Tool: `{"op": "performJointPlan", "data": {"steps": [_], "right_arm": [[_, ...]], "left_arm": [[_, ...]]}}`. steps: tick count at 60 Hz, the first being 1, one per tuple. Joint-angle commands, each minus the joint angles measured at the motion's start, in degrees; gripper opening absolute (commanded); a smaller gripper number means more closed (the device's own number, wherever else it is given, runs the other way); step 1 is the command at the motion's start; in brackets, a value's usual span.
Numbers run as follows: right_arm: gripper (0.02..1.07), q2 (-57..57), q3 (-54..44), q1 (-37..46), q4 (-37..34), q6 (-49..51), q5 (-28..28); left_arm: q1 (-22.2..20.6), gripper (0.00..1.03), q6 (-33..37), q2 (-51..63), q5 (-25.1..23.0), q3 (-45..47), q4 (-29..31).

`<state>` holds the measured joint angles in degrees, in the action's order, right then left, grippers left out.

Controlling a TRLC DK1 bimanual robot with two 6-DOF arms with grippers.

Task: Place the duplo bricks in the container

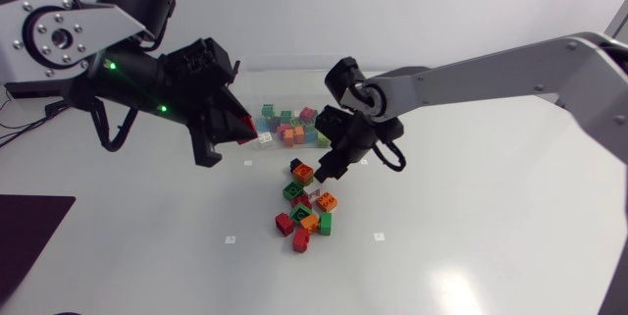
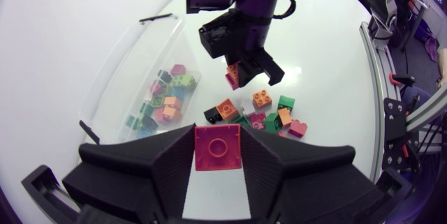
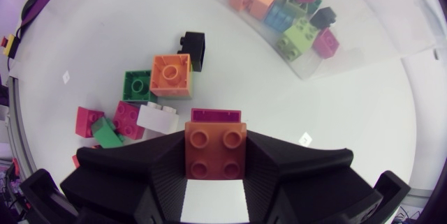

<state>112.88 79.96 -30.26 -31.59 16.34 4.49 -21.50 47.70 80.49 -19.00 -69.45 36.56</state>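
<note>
The white desk [image 1: 471, 217] took up most of what I could see, with the left arm [image 1: 128, 70] coming in from one side and the right arm [image 1: 491, 70] stretched in from the other. Between them, toward the far edge, lay the clear plastic container [image 2: 140, 63], already holding a good many bricks [image 1: 289, 129] in green, orange, pink and blue. Near it, well short of its wall, a loose pile of duplo bricks [image 1: 306, 212] sat on the desk (reds, greens and oranges mostly).

The left end effector [image 2: 217, 132] hung by the container's end, clamped on a magenta brick [image 2: 218, 148] from both sides. The right end effector [image 3: 215, 137] was above the pile's far end, gripping an orange four-stud brick [image 3: 215, 153]. Ahead of it lay an orange brick on a green one [image 3: 171, 75], a black brick [image 3: 192, 46] and a white brick [image 3: 157, 118].
</note>
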Motion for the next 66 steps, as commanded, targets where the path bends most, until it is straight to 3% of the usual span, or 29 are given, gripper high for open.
{"op": "performJointPlan", "data": {"steps": [1,16,28,36,59,66], "right_arm": [[0.32,-4.95,-2.18,0.91,-0.84,0.80,-0.10],[0.32,-13.65,-1.13,2.58,-3.30,0.80,0.34],[0.32,-14.44,3.80,3.10,-4.35,-0.08,1.40],[0.32,-12.86,7.66,3.10,-4.44,-0.61,1.66],[0.32,-5.39,17.86,3.54,-3.65,-2.10,3.33],[0.32,-2.05,21.64,4.16,-3.56,-2.36,3.95]], "left_arm": [[0.31,0.27,-1.47,-0.24,-0.42,-4.03,0.45],[1.37,0.28,-5.08,5.03,-0.77,-9.91,-3.86],[2.60,0.28,-8.42,12.85,-0.77,-15.72,-8.69],[2.86,0.28,-10.79,19.18,-0.77,-20.46,-11.42],[5.59,0.30,-16.06,35.97,0.11,-39.53,-11.51],[6.73,0.38,-17.29,39.31,0.55,-43.14,-11.68]]}}
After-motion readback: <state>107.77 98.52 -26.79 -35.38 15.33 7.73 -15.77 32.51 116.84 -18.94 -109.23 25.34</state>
